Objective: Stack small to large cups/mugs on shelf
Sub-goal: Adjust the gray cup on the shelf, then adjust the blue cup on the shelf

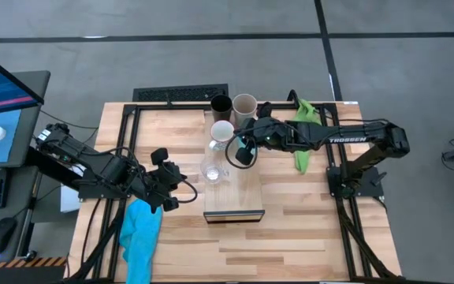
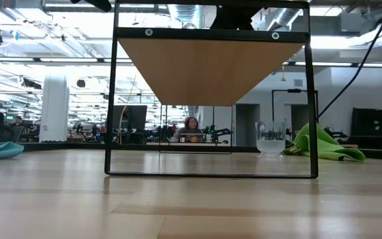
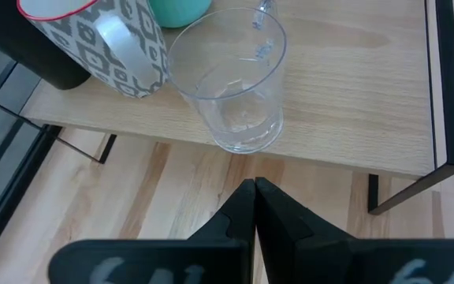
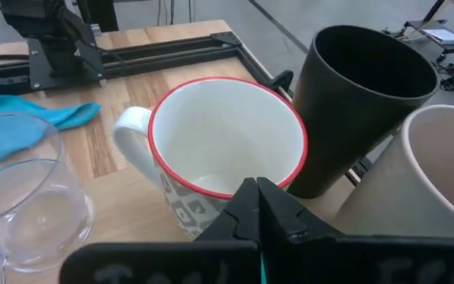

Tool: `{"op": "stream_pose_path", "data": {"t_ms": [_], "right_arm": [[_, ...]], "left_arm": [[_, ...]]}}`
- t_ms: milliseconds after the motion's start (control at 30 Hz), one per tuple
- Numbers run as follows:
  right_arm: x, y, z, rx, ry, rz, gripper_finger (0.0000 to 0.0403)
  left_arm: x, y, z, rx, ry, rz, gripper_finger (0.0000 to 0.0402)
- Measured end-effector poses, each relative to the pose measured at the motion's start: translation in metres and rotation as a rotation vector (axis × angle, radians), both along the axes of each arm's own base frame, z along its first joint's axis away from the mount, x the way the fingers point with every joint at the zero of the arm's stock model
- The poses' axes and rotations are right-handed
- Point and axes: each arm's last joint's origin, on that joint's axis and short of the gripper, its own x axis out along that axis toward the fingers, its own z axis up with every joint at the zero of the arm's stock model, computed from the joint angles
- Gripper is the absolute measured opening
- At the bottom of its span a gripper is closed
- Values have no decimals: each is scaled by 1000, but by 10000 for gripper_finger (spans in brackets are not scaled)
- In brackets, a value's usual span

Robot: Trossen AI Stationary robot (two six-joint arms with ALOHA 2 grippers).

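Observation:
On the raised shelf (image 1: 235, 189) stand a black cup (image 1: 221, 105), a beige-grey cup (image 1: 245, 105), a white patterned mug with a red rim (image 1: 222, 132) and one clear glass cup (image 1: 215, 170) (image 4: 18, 142). A turquoise mug (image 3: 180, 9) shows behind the glass (image 3: 235, 87). My right gripper (image 4: 257, 197) is shut, just over the near side of the white mug (image 4: 227, 150), beside the black cup (image 4: 361, 102). My left gripper (image 3: 254, 193) is shut over the table left of the shelf (image 1: 172, 188), pointing at the glass. My right gripper's shut fingertips (image 4: 247, 201) stand at the near side of the white mug's red rim (image 4: 211, 192), coming from the table's right. I cannot tell whether they touch it. The mug stands upright on the shelf.
A blue cloth (image 1: 140, 229) lies at the table's near left, and a green cloth (image 1: 304, 134) at the far right under the right arm. In the low view a clear glass (image 2: 270, 138) stands next to the green cloth (image 2: 323, 145). The shelf rests on a black frame (image 2: 111, 99).

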Motion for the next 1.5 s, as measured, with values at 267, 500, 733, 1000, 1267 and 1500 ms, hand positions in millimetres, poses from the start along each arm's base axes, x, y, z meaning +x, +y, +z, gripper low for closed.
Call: {"op": "stream_pose_path", "data": {"t_ms": [267,500,733,1000,1267,1500], "right_arm": [[1,0,1,-11,-9,16,12],[-2,1,10,-78,-30,2,10],[-36,12,37,-91,27,-113,4],[-72,36,22,-28,219,-252,4],[-73,47,-12,-31,320,-274,5],[-58,39,-20,-53,324,-260,5]], "left_arm": [[0,0,0,0,0,0,0],[0,0,0,2,1,-2,0],[0,0,0,14,5,-9,0],[0,1,0,25,-6,4,0],[0,1,0,25,-7,5,0],[0,1,0,26,-9,9,0]]}}
